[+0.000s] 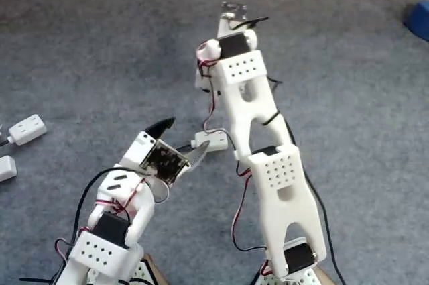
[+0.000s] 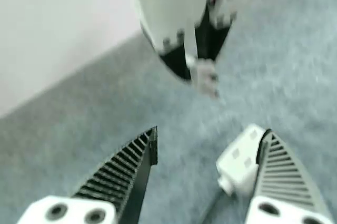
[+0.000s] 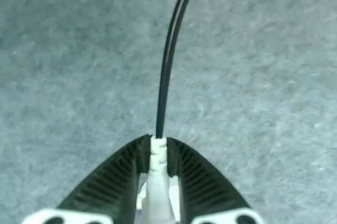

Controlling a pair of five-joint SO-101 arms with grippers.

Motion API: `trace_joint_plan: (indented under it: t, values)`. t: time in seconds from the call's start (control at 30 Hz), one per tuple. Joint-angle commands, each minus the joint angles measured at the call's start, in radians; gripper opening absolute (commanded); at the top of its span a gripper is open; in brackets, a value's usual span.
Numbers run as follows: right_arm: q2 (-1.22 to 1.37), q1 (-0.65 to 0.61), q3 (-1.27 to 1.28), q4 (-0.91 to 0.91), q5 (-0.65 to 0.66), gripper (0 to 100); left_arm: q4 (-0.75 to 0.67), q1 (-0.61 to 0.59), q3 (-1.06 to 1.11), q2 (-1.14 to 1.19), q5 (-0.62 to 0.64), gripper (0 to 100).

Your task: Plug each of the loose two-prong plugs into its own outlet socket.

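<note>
My right gripper (image 3: pixel 158 140) is shut on a white two-prong plug (image 3: pixel 157 174), whose black cable (image 3: pixel 172 50) runs away over the grey carpet. In the high view this gripper (image 1: pixel 234 11) is stretched to the far side, with the cable (image 1: pixel 257 23) at its tip. My left gripper (image 2: pixel 209 133) is open, and a white outlet socket (image 2: pixel 239 161) lies on the carpet beyond one finger (image 2: pixel 279 166). The high view shows that gripper (image 1: pixel 181 141) well above the table, by the socket (image 1: pixel 208 142) mid-table. The other arm's held plug (image 2: pixel 205 76) hangs beyond.
Two more white sockets (image 1: pixel 27 129) (image 1: pixel 5 167) lie at the left edge. A blue object (image 1: pixel 419 20) sits at the far right corner. The right arm's long white links (image 1: pixel 268 144) cross the middle of the carpet beside the socket.
</note>
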Motion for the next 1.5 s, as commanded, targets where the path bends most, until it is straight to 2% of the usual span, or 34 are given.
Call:
trace_joint_plan:
  t: [0.0,0.1,0.5,0.83,1.07,1.47]
  values:
    - [-0.030,-0.036,0.061,0.019,-0.011,0.5,-0.100,-0.028,-0.010,-0.028,0.014,30]
    - [-0.031,-0.058,0.131,0.018,-0.015,0.5,-0.161,-0.064,-0.007,-0.028,0.014,30]
    - [-0.070,-0.122,0.168,0.022,-0.028,0.5,-0.172,-0.096,0.030,-0.027,0.008,28]
    - [-0.377,-0.125,0.415,0.019,-0.002,0.5,-0.183,-0.134,0.031,-0.027,0.014,28]
    - [-0.441,-0.196,0.429,0.018,-0.011,0.5,-0.180,-0.099,0.031,-0.027,0.015,28]
    - [-0.460,-0.242,0.424,0.021,-0.020,0.5,-0.147,-0.140,0.030,-0.025,0.041,28]
